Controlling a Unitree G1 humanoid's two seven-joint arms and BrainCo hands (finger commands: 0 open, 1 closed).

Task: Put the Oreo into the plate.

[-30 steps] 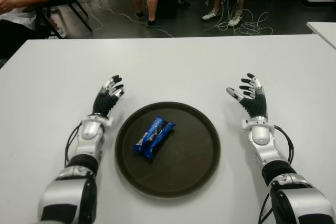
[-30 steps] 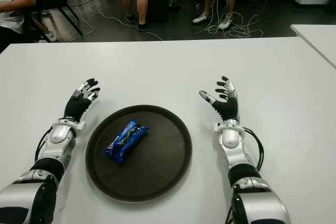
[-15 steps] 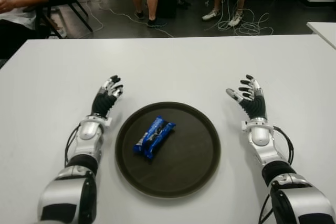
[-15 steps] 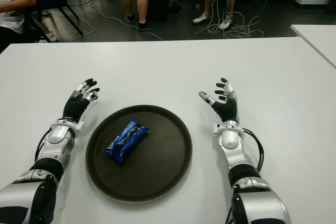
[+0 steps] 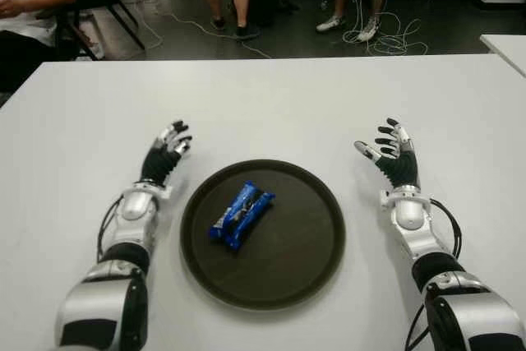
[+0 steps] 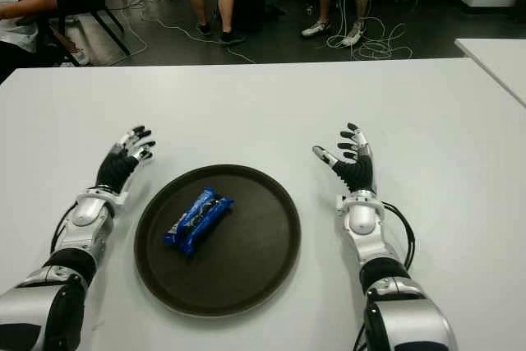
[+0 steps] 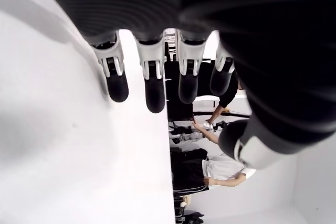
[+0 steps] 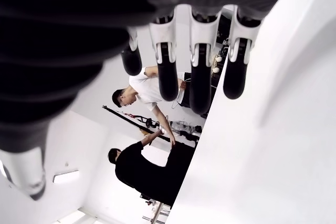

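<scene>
oreo pack [image 5: 241, 214] lying in plate [image 5: 304, 269]; left hand [image 5: 162, 154] and right hand [image 5: 393, 156] flank plate, fingers spread, empty.

The Oreo pack [image 5: 240, 214] is a blue wrapper with white print. It lies flat and diagonal inside the plate [image 5: 312, 260], a round dark brown tray with a low rim. The pack sits left of the plate's centre, nearer the left hand's fingers [image 5: 175, 135] than the right hand's fingers [image 5: 386, 139], touching neither.
</scene>
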